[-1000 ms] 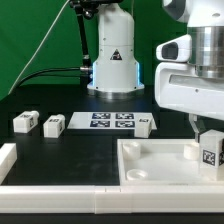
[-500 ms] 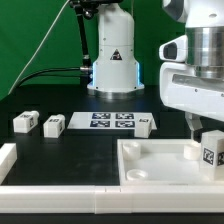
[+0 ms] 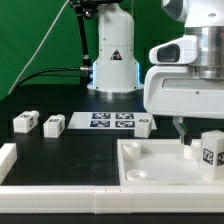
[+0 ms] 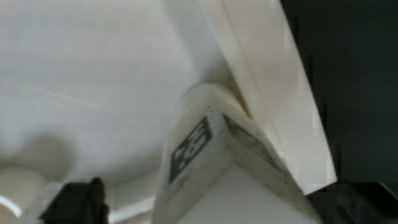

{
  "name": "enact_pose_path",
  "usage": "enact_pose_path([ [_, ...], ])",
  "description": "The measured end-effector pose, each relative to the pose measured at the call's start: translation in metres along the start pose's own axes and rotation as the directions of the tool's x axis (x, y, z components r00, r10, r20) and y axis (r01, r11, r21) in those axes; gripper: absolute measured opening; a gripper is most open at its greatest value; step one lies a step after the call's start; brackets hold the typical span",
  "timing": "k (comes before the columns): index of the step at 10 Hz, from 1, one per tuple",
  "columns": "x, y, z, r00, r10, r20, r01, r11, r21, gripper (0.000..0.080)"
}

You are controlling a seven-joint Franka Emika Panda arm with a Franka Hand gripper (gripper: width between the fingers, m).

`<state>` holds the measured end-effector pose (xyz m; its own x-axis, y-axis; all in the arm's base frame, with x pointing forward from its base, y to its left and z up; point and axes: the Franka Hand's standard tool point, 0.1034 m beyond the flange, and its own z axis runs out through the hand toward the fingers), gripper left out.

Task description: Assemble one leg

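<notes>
Low over the white tray-like part (image 3: 160,165), the end effector (image 3: 183,132) hangs near the front corner of the surface (image 3: 75,150) at the exterior view's right. Only one thin dark finger (image 3: 181,129) shows beneath the arm's bulky white housing, but the end effector is spread; the wrist view adds just one dark fingertip (image 4: 73,200) at the edge of its picture.

One leg (image 3: 210,150) stands upright in the tray-like part, just beside the finger and on its exterior-view right, its black-and-white tag facing the camera. Contact between finger and leg cannot be made out. In the wrist view this leg (image 4: 222,160) fills much of the picture, tag along one face, against the tray's pale wall (image 4: 267,80).

Three more legs lie on the dark surface: two (image 3: 24,122) (image 3: 53,125) side by side toward the exterior view's left edge, a third (image 3: 144,124) touching the end of the marker board (image 3: 110,122) mid-surface.
</notes>
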<state>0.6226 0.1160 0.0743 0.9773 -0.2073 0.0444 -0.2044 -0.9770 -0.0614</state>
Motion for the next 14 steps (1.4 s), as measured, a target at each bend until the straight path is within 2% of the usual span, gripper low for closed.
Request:
enact_pose_path([
  [2,0.0009,-0.0013,-0.0009,0.967,-0.256,0.012,0.256,0.966,-0.016,0.0649],
  [4,0.0014,-0.0037,-0.0022,0.914,-0.405,0.022,0.405,0.914,-0.017,0.0649],
  [5,0.0023,-0.0017,-0.0023,0.852,-0.523,0.025,0.524,0.852,-0.020,0.0649],
  [7,0.0028,-0.0005,-0.0024,0.844,-0.536,0.026,0.537,0.843,-0.023,0.0649],
  [8,0.0030,-0.0001,-0.0024,0.844,-0.536,0.026,0.536,0.844,-0.024,0.0548],
  [9,0.0030,0.0000,-0.0024,0.844,-0.535,0.026,0.536,0.844,-0.024,0.0548],
  [10,0.0029,-0.0002,-0.0024,0.856,-0.516,0.026,0.517,0.856,-0.024,0.0364],
  [11,0.0030,0.0000,-0.0023,0.874,-0.486,0.025,0.486,0.873,-0.025,0.0291],
  [13,0.0029,-0.0003,-0.0024,0.890,-0.455,0.022,0.456,0.890,-0.024,0.0291],
  [14,0.0017,-0.0016,-0.0021,0.955,-0.295,0.011,0.296,0.955,-0.019,0.0291],
])
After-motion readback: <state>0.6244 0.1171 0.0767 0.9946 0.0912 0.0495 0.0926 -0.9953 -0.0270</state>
